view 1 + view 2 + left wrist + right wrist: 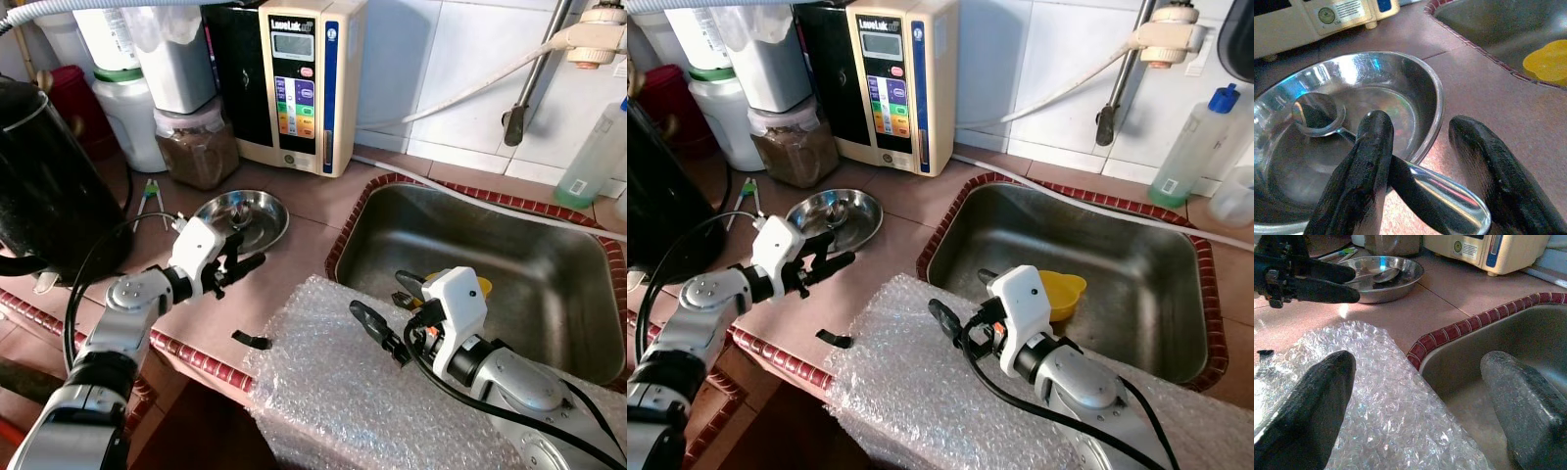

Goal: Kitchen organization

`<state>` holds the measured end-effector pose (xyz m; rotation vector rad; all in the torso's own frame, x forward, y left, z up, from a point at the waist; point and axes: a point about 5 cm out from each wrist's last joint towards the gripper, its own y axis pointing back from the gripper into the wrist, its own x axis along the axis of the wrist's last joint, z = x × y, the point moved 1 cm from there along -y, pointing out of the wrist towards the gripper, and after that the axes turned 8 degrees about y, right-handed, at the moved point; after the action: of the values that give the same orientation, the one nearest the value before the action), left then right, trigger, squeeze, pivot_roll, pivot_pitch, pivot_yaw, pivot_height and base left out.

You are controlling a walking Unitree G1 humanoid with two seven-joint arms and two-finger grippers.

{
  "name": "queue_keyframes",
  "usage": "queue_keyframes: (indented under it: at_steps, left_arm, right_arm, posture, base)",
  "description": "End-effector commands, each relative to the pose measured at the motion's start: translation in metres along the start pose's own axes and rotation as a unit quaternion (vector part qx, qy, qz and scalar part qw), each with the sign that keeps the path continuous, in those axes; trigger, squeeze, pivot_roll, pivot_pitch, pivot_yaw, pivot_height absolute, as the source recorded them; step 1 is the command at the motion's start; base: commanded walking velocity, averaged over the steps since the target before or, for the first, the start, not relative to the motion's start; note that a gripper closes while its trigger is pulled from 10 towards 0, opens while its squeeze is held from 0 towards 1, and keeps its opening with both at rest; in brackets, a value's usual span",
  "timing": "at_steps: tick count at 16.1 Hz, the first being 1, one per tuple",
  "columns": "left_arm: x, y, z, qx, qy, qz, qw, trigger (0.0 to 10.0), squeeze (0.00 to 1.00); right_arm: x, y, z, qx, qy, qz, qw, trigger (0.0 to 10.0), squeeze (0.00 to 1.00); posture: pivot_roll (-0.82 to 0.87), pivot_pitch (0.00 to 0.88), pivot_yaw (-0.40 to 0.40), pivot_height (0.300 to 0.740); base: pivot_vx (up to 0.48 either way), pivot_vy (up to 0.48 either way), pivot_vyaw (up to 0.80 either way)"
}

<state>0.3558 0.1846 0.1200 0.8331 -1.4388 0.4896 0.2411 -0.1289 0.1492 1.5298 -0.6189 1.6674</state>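
The left gripper (1420,161) is parted around the handle of a shiny metal spoon (1317,113) whose bowl lies in the round steel dish (263,217), handle slanting out over its rim, while the right gripper (1420,396) gapes over crinkled bubble wrap (892,382) beside the steel sink (1136,284).

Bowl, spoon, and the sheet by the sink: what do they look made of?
Bowl: polished metal, probably stainless steel; mirror-like glare on the rim. Spoon lying in it: same bright metal look, with reflections along the handle. Sheet: clear plastic bubble wrap, small air pockets visible, draped over the sink edge.
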Motion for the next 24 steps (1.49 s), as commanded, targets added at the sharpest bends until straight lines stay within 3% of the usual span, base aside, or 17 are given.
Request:
queue_keyframes:
  at_steps: [1, 4, 6, 8, 11, 13, 17, 20, 21, 22, 23, 24]
  left_arm:
    - [0.002, -0.001, -0.003, 0.006, 0.007, -0.005, 1.000, 0.0, 0.00]
    - [0.004, -0.007, -0.001, -0.006, 0.032, -0.009, 0.999, 0.0, 0.00]
    - [0.007, -0.007, -0.003, 0.003, 0.020, -0.007, 1.000, 0.0, 0.00]
    - [0.019, -0.001, -0.005, 0.008, -0.051, 0.018, 0.998, 0.0, 0.00]
    - [0.028, 0.012, -0.007, -0.008, -0.081, 0.034, 0.996, 0.0, 0.00]
    - [0.042, 0.017, -0.014, 0.023, -0.086, 0.082, 0.993, 0.0, 0.00]
    - [0.058, 0.023, -0.012, 0.045, -0.084, 0.154, 0.983, 0.0, 0.00]
    - [0.059, 0.020, -0.008, 0.007, -0.089, 0.142, 0.986, 0.0, 0.00]
    - [0.056, 0.022, -0.012, 0.020, -0.084, 0.135, 0.987, 0.0, 0.00]
    - [0.054, 0.023, -0.014, 0.029, -0.082, 0.132, 0.987, 1.9, 0.00]
    - [0.045, 0.029, -0.021, 0.065, -0.051, 0.133, 0.988, 10.0, 1.00]
    - [0.042, 0.031, -0.021, 0.068, -0.051, 0.135, 0.987, 10.0, 1.00]
  right_arm:
    - [0.004, 0.002, 0.003, -0.007, 0.008, 0.003, 1.000, 10.0, 0.00]
    - [0.004, 0.002, 0.003, -0.008, 0.008, 0.003, 1.000, 10.0, 0.00]
    - [0.003, 0.003, 0.003, -0.010, 0.007, 0.002, 1.000, 10.0, 0.00]
    - [0.003, 0.006, 0.003, -0.013, 0.006, 0.000, 1.000, 10.0, 0.00]
    - [0.002, 0.008, 0.004, -0.014, 0.006, -0.003, 1.000, 10.0, 0.00]
    - [0.001, 0.007, 0.003, -0.013, 0.006, -0.003, 1.000, 10.0, 0.00]
    - [0.002, 0.005, 0.004, -0.012, 0.007, -0.002, 1.000, 10.0, 0.00]
    - [0.002, 0.004, 0.006, -0.011, 0.010, -0.002, 1.000, 10.0, 0.00]
    - [0.002, 0.004, 0.006, -0.012, 0.011, -0.002, 1.000, 10.0, 0.00]
    - [0.002, 0.004, 0.006, -0.012, 0.011, -0.002, 1.000, 10.0, 0.00]
    - [0.001, 0.004, 0.006, -0.013, 0.011, -0.002, 1.000, 10.0, 0.00]
    - [0.001, 0.004, 0.005, -0.013, 0.011, -0.003, 1.000, 10.0, 0.00]
  posture:
    - [-0.04, 0.033, 0.075, 0.740]
    - [-0.04, 0.033, 0.077, 0.740]
    - [-0.05, 0.038, 0.079, 0.740]
    - [-0.06, 0.044, 0.079, 0.740]
    - [-0.05, 0.047, 0.074, 0.740]
    - [-0.04, 0.044, 0.072, 0.740]
    - [-0.04, 0.042, 0.067, 0.740]
    - [-0.04, 0.038, 0.064, 0.740]
    - [-0.04, 0.036, 0.066, 0.740]
    - [-0.04, 0.036, 0.066, 0.740]
    - [-0.04, 0.036, 0.068, 0.740]
    - [-0.04, 0.037, 0.069, 0.740]
  base:
    - [0.000, 0.000, 0.00]
    - [0.000, 0.000, 0.00]
    - [0.000, 0.000, 0.00]
    - [0.000, 0.000, 0.00]
    - [0.000, 0.000, 0.00]
    - [0.000, 0.000, 0.00]
    - [0.000, 0.000, 0.00]
    - [0.000, 0.000, 0.00]
    - [0.000, 0.000, 0.00]
    - [0.000, 0.000, 0.00]
    - [0.000, 0.000, 0.00]
    - [0.000, 0.000, 0.00]
